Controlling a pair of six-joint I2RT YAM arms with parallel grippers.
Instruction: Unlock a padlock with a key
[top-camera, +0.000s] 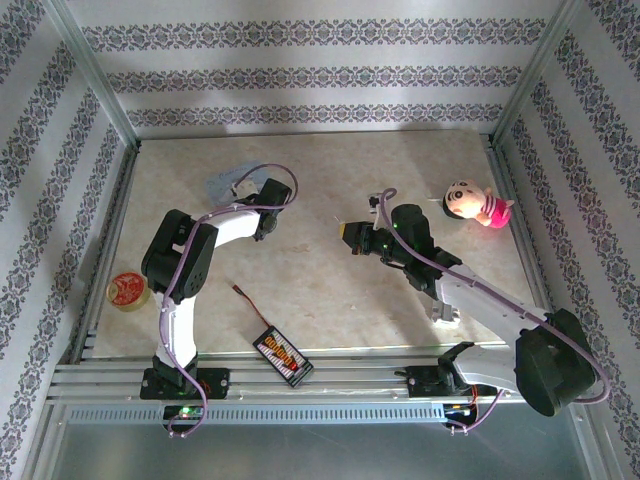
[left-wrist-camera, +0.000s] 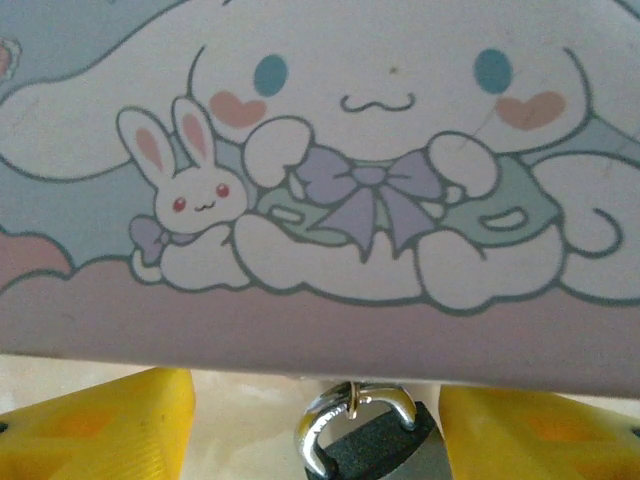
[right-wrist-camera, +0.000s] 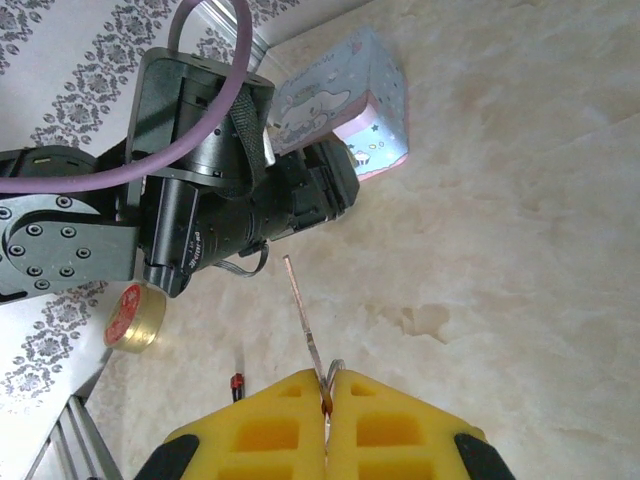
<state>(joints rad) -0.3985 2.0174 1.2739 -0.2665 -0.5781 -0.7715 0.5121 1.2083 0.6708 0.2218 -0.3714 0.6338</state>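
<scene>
- Right gripper (right-wrist-camera: 327, 400): yellow jaws clenched on the key (right-wrist-camera: 303, 310). Its thin blade juts forward toward my left arm (right-wrist-camera: 200, 200).
- Left gripper (left-wrist-camera: 317, 398): the padlock (left-wrist-camera: 372, 445) sits between its fingers (left-wrist-camera: 100, 425), shackle up, just beside the light-blue cartoon tin (left-wrist-camera: 330, 200). I cannot tell whether the jaws clamp it.
- Hazards, in my judgement:
  - The key may pivot in the pads on a skewed entry.
  - An unclamped padlock may skid against the tin.
  - I cannot see the keyhole.
</scene>
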